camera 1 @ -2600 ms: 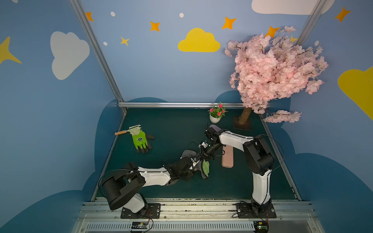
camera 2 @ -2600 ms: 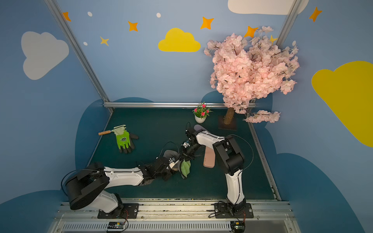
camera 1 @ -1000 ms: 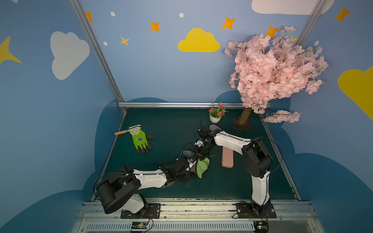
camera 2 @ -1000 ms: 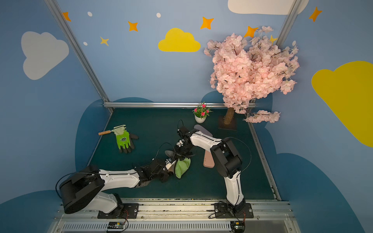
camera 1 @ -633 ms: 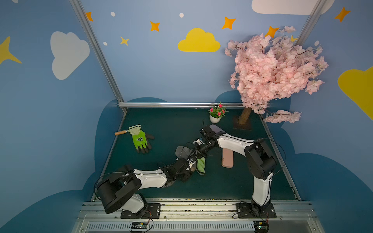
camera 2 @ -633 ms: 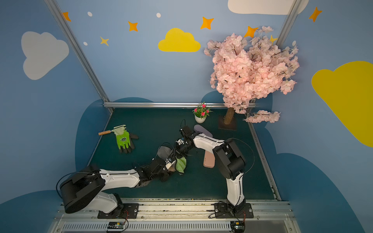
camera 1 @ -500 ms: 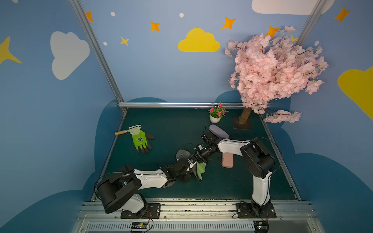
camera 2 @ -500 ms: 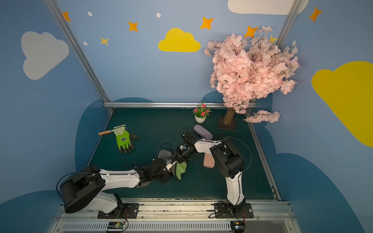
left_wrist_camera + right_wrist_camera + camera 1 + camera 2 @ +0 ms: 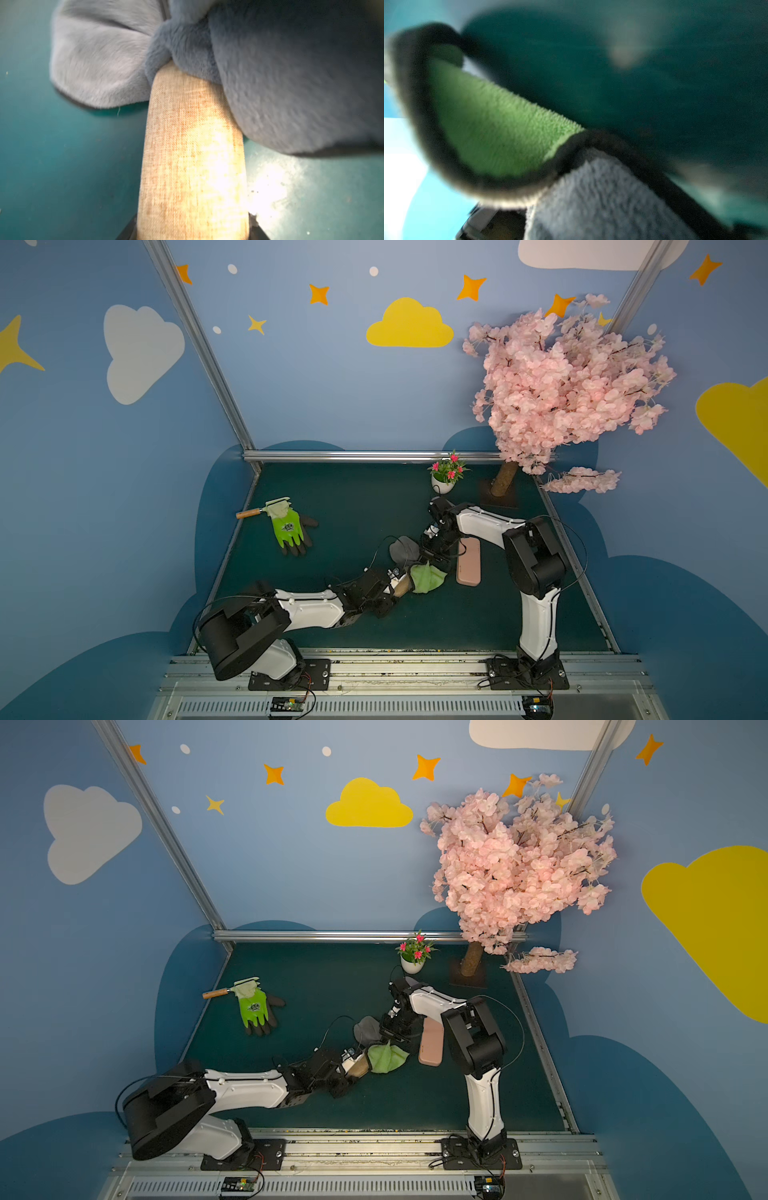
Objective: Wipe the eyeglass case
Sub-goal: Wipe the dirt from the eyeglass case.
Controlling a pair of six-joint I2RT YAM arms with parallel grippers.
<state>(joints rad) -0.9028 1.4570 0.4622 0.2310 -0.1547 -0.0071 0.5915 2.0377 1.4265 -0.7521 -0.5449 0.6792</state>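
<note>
- In both top views we see the case [image 9: 401, 588], a short tan stub. It sits near the middle of the tabletop [image 9: 353, 497], a little toward the front edge. The left gripper [image 9: 390, 583] clamps one end of it.
- The cloth [image 9: 426, 577], green on one face and grey on the other, drapes over the case's free end. The right gripper [image 9: 432, 556] pinches it from above.
- A white pot [image 9: 411, 967] near the back edge holds pink flowers [image 9: 415, 950].
- In the left wrist view the case [image 9: 193, 155] is woven tan fabric with rounded sides, brightly lit. Dark fingers [image 9: 127, 231] grip it on both sides, and the grey cloth [image 9: 291, 83] wraps its far end.
- The right wrist view is blurred. We make out the cloth [image 9: 492, 128], with its green face, dark border and grey pile.
</note>
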